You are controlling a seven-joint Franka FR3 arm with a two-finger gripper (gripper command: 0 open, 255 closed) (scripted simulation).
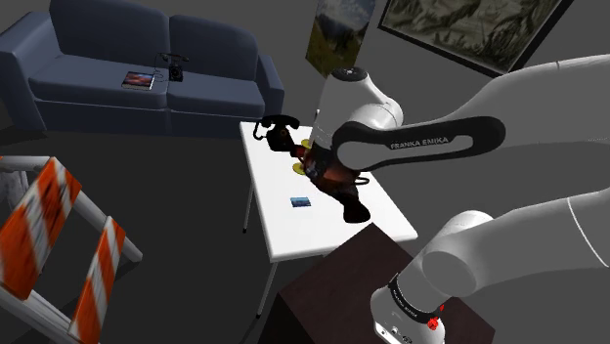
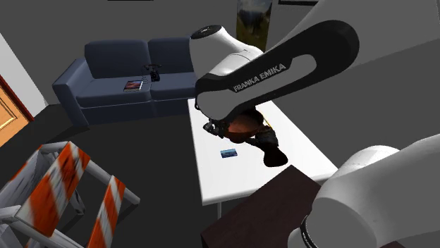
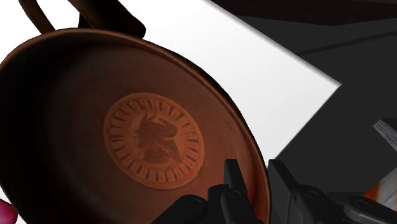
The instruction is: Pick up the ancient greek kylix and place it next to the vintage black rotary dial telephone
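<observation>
Now I am clasping the rim of the dark reddish-brown shallow kylix (image 3: 146, 137) in my black two-finger gripper (image 3: 253, 172) over the white rectangular table (image 1: 293, 235).

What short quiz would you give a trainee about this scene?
1. True or false: the tool clasps the rim of the kylix.
2. What stands on the table at the end nearest the sofa? A. rotary telephone B. lamp C. kettle
3. Fill in: the small card lying on the table is ____ in colour.

Key: 1 true; 2 A; 3 blue.
</observation>
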